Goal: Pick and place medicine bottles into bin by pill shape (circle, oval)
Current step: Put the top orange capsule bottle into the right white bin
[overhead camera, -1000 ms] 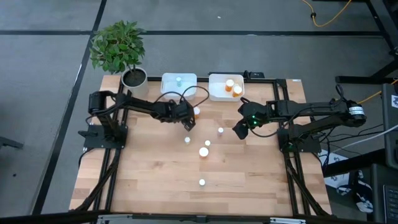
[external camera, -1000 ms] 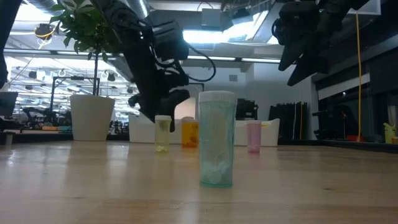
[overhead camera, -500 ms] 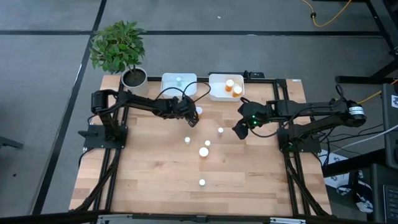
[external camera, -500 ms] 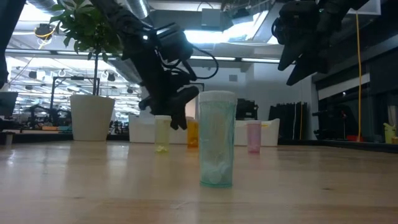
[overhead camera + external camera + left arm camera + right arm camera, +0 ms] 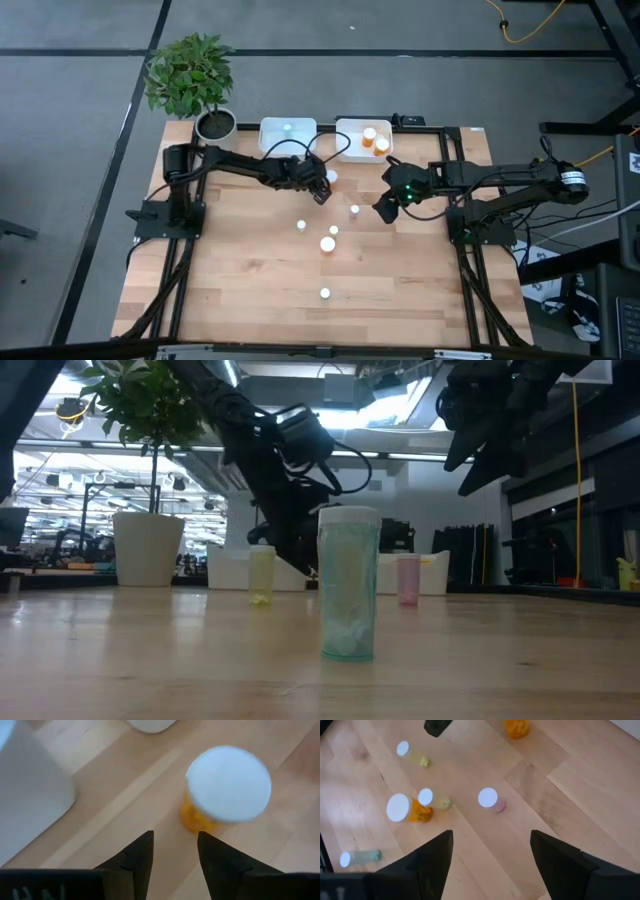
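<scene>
Looking straight down on your pale wooden desk [image 5: 250, 290], you have the left tool [image 5: 322, 190] stretched out near the far edge, just in front of the two white rectangular bins. Its wrist camera shows the two dark fingers [image 5: 137, 857] set narrow with bare wood between them, gripping nothing. Just beyond those tips stands an orange-bodied medicine bottle with a round white cap [image 5: 226, 787], upright on the desk, pushed along by the tool.

That same bottle sits close to the front of the bins, between the left white bin [image 5: 288, 133] and the right white bin [image 5: 363, 139]. The left bin carries one small white-capped bottle [image 5: 287, 128]; the right bin holds two orange bottles with white caps [image 5: 375, 140].

Your right tool [image 5: 385, 210] hangs above the desk on the right side, jaws standing wide and empty, as its wrist view makes plain.

Loose bottles are scattered mid-desk, all upright: a pinkish small bottle [image 5: 491, 800], a pale yellow-green small bottle [image 5: 431, 799], a larger orange bottle [image 5: 405, 810] right beside it, another yellowish small bottle [image 5: 410, 753] farther off, and a bluish-green bottle [image 5: 324, 293] alone toward the near edge, well apart from the rest. From desk level that bluish-green one [image 5: 348, 583] fills the foreground.

A leafy green plant in a white pot [image 5: 214, 124] stands at the far left corner.
</scene>
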Controlling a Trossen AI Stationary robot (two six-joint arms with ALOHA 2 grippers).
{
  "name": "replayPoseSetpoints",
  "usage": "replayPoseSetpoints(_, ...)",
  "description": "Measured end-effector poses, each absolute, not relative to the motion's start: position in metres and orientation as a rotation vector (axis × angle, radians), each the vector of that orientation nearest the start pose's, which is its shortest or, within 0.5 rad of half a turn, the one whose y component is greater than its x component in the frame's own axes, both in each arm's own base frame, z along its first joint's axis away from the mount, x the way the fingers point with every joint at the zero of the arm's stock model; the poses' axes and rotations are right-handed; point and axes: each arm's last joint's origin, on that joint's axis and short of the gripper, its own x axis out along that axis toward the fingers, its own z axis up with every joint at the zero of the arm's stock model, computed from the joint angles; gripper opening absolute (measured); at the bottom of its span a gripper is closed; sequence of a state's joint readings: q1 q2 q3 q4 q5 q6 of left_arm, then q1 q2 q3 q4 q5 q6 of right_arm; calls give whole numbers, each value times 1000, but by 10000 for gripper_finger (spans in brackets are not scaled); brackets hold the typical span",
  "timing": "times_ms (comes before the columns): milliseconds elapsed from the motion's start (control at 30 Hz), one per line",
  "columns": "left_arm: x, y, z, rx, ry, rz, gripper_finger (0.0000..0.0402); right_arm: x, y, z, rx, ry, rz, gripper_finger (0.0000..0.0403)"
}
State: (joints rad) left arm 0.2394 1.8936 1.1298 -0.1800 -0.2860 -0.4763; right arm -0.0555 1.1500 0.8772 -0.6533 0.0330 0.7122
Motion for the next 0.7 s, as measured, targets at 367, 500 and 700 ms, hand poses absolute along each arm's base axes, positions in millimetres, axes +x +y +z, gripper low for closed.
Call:
replayPoseSetpoints(367, 407, 94, 158, -389, 789, 611, 146, 222, -13, 259, 685, 856, -416, 268)
replayPoseSetpoints(500, 417, 87, 159, -377, 786, 585, 146, 222, -13, 259, 685, 856, -416, 268)
replayPoseSetpoints(700, 408, 81, 175, -343, 845, 571, 146, 222, -13, 259, 682, 861, -416, 268)
